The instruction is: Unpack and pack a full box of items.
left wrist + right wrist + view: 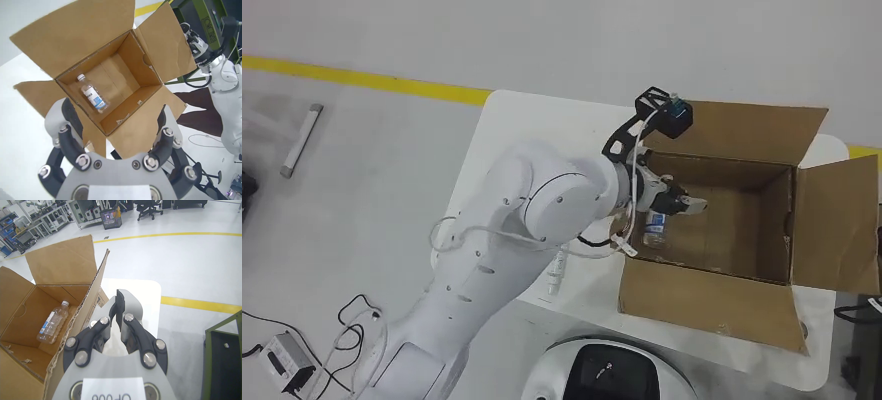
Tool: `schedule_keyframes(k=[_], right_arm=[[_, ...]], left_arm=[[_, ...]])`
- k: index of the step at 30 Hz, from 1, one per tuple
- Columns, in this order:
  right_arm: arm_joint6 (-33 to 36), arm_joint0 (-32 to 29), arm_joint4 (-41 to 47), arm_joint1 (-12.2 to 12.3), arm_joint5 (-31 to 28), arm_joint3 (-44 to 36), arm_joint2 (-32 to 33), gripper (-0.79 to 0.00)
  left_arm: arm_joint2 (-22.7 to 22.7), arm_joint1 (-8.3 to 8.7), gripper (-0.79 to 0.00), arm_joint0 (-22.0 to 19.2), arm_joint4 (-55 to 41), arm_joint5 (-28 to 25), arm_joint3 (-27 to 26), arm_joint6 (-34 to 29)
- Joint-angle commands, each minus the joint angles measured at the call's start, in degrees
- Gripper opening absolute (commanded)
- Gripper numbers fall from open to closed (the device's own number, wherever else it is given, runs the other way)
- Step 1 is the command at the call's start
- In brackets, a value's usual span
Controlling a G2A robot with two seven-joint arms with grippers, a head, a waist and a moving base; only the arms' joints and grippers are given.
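An open cardboard box stands on the white table with all its flaps folded out. A clear plastic bottle with a white cap and a blue-white label lies on its side on the box floor, close to one wall. My left gripper hangs open above the box's edge, over the bottle, with nothing between its fingers. My right gripper is shut and empty, outside the box, beside a raised flap and off the table's right edge. The bottle also lies in its sight.
A small white item lies on the table near the box's side, under the left arm. A green metal frame stands on the floor off the table's far side. Bare tabletop stretches to the left of the box.
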Motion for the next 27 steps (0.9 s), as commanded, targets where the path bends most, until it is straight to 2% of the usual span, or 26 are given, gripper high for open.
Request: schedule_keyframes(k=[1, 5, 9, 12, 17, 27], right_arm=[[0.0, 0.0, 0.0, 0.0, 0.0, 0.0, 0.0, -0.785], [0.0, 0.0, 0.0, 0.0, 0.0, 0.0, 0.0, -0.785], [0.0, 0.0, 0.0, 0.0, 0.0, 0.0, 0.0, -0.785], [0.0, 0.0, 0.0, 0.0, 0.0, 0.0, 0.0, -0.785], [0.0, 0.0, 0.0, 0.0, 0.0, 0.0, 0.0, -0.785], [0.0, 0.0, 0.0, 0.0, 0.0, 0.0, 0.0, -0.785]], left_arm=[[-1.3, 0.56, 0.0, 0.7, 1.6, 0.1, -2.0, -3.5], [-4.8, 1.86, 0.0, 3.0, 4.3, 0.7, -6.8, -10.3], [-6.3, 3.8, 0.0, 7.0, 6.6, -0.4, -9.4, -10.3], [-6.7, 5.52, 0.0, 9.3, 10.2, -0.8, -8.9, -10.3], [-10.7, 8.67, 0.0, 13.1, 10.4, 1.7, -11.1, -10.3], [-11.0, 8.84, 0.0, 13.4, 10.3, 2.0, -11.4, -10.3]])
